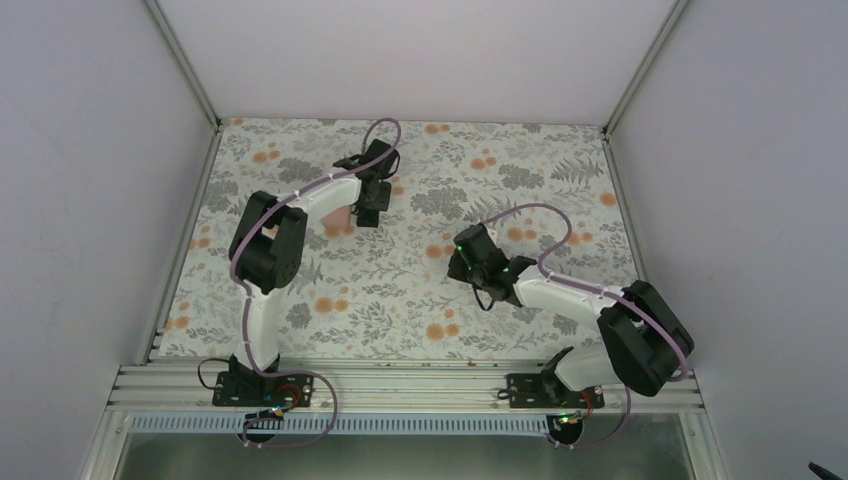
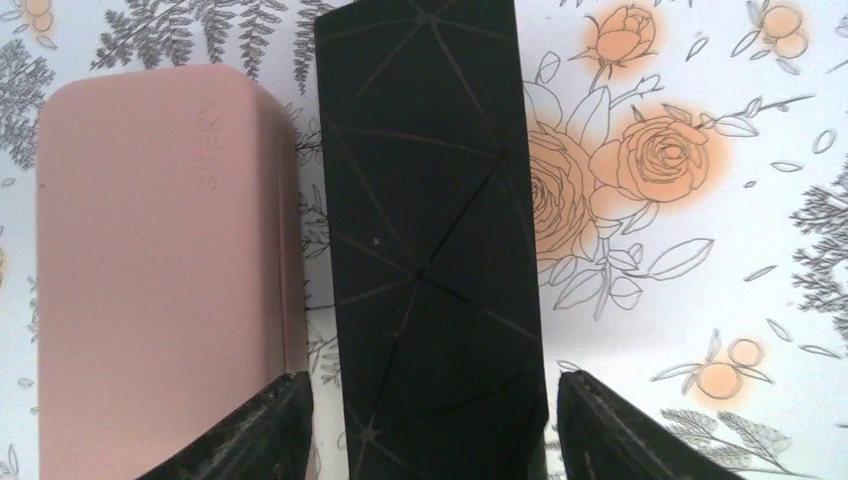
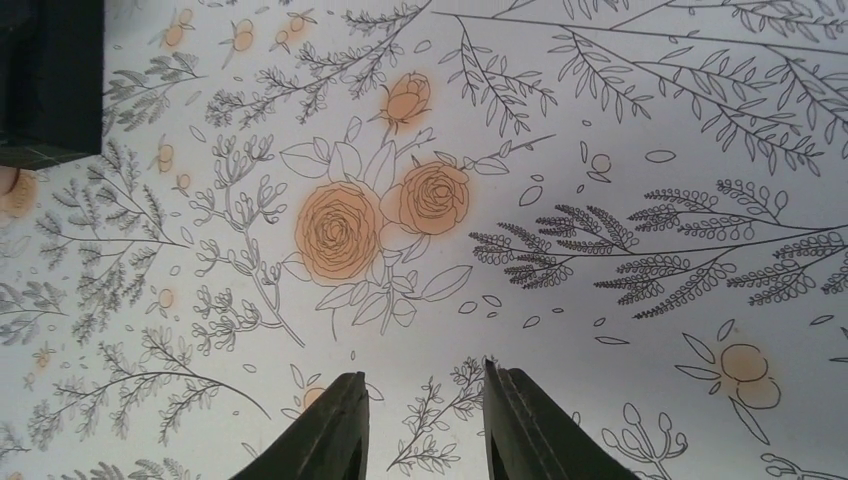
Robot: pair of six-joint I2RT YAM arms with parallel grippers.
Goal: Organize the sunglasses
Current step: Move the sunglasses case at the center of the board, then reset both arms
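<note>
- Left jaws: spread, straddling the black case [image 2: 430, 250]; pink case [image 2: 160, 270] just outside the left finger.
- Right jaws: narrowly parted, pinching nothing, above the desk [image 3: 600, 100].
- Sunglasses: none in view, possibly inside the cases.
- Handling: keep the left jaws open and lift away clear of both cases.

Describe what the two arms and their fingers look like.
Both the left arm and the right arm have white links and bulky black joints. A lilac cable loops loosely along each. Small green lights glow on the right arm. The fingers are dark and wedge-shaped, with rough-looking faces.
</note>
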